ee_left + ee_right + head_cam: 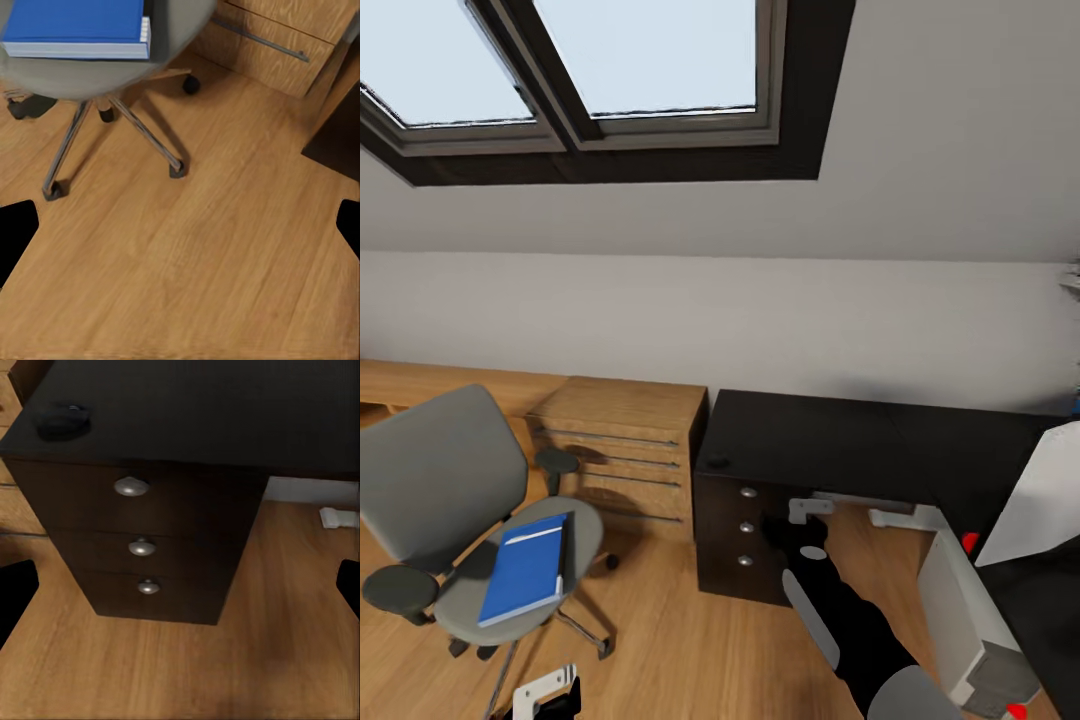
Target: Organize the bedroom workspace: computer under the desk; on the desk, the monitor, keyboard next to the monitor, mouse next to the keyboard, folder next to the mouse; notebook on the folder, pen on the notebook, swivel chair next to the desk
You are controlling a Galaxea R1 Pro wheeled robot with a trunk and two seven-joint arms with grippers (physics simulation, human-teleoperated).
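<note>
- The grey padded swivel chair (455,510) with black armrests stands at the near left on the light wood plank floor (690,650), well apart from the long black matte desk (840,440).
- The flat bright blue folder (525,568) with white page edges lies on the chair seat; its near edge comes close to the front edge of the seat.
- A light wooden drawer chest (622,450) stands just beyond the chair against the grey wall, and its right side is just beside the black three-drawer cabinet (745,535) under the left end of the desk.
- The small rounded black mouse (718,463) sits on the desk top near the left front corner, above the cabinet drawers.
- The pale grey-white boxy computer tower (965,620) stands on the floor at the right, under the desk edge, and the white back of the wide monitor (1045,500) shows above it.
- Between the chair base and the cabinet an open strip of floor runs toward the near side.
- The left gripper (180,217) hangs over bare floor near the castors of the chair; its fingers (16,225) stand wide apart with nothing between them.
- The right gripper (180,585) faces the front of the cabinet, its fingers (15,589) spread wide and holding nothing.
</note>
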